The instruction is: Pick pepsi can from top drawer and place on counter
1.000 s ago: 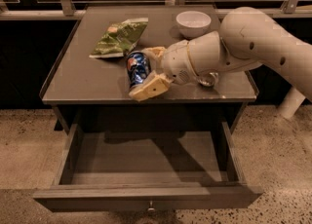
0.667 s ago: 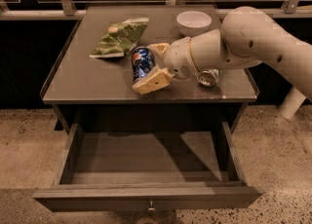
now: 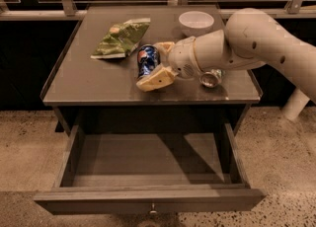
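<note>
Blue pepsi can [image 3: 147, 57] in opening gripper [image 3: 150, 66], on counter [image 3: 94, 80], top drawer [image 3: 98, 202] open

Green snack bag [image 3: 120, 38], white bowl [image 3: 196, 22] (behind), silver-ended can [image 3: 211, 78]

Pepsi can [image 3: 147, 60]: dark blue, slightly tilted, mid-counter, nearer the front edge.
Gripper [image 3: 151, 66]: opening around the can from the right.
Top drawer [image 3: 98, 202]: pulled open below the front edge.
Counter [image 3: 89, 80]: grey-brown, flat.
</note>
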`<state>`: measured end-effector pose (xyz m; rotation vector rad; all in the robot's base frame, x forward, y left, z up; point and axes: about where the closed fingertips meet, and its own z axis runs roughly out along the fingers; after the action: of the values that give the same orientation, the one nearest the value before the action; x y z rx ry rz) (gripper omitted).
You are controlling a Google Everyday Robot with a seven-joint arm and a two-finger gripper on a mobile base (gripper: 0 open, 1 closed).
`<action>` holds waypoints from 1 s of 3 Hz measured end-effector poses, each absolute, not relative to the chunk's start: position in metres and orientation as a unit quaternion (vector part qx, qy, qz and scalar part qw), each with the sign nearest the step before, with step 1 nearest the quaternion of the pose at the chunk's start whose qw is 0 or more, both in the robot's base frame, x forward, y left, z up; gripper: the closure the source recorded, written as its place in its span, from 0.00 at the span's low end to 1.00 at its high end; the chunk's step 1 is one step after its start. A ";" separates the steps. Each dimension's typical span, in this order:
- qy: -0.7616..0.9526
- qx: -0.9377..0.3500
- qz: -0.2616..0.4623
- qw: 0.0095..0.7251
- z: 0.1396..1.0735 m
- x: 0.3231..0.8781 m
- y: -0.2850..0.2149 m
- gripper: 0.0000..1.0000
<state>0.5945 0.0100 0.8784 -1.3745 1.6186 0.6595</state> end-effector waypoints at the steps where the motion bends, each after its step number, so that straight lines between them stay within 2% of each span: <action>1: 0.653 -0.554 0.266 0.443 0.878 0.595 0.010 0.58; 3: 0.653 -0.554 0.266 0.443 0.878 0.595 0.010 0.12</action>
<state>0.5945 0.0101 0.8784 -1.3747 1.6185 0.6596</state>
